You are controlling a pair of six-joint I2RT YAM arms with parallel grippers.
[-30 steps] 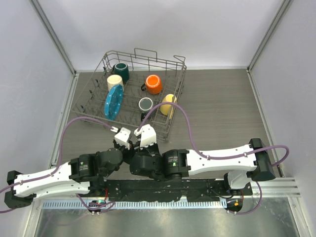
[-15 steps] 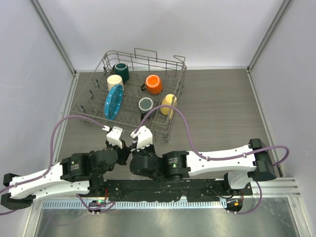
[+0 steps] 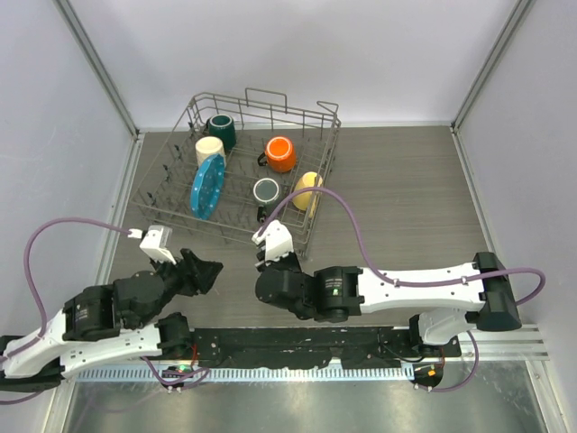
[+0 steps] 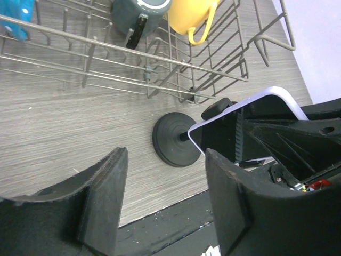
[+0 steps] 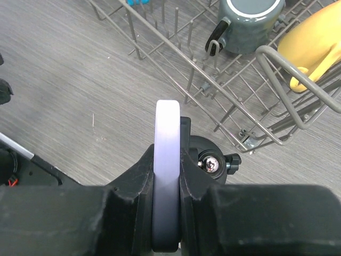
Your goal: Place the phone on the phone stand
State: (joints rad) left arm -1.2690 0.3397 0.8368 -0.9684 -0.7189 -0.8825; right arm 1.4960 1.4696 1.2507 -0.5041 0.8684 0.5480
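Phone (image 4: 216, 136): right of centre in the left wrist view; black screen, pale rim; held on edge and tilted, the upright of the phone stand (image 4: 175, 141) running on behind it; whether it sits in the stand cannot be told; edge-on in the right wrist view, a pale strip at centre frame.
Right gripper (image 5: 167, 186): clamped on the phone, one finger pressed to each face.
Phone stand: round black disc flat on the table (image 3: 406, 198), just below the rack's near corner; its upright partly hidden behind the phone.
Left gripper (image 4: 166, 153): fingers spread wide, nothing between them; lower left of the top view, well apart from phone and stand.
Dish rack (image 3: 325, 122): grey wire, upper centre of the top view; its near corner stands close behind the stand and crowds that side.
Rack contents: grey mug (image 5: 250, 18) and yellow mug (image 5: 314, 45) nearest the stand; orange mug (image 3: 280, 153), cream mug (image 3: 209, 149), dark green mug (image 3: 220, 131); blue plate (image 3: 207, 185) upright on edge at the left.
Purple cables (image 3: 347, 230): one looping over each arm.
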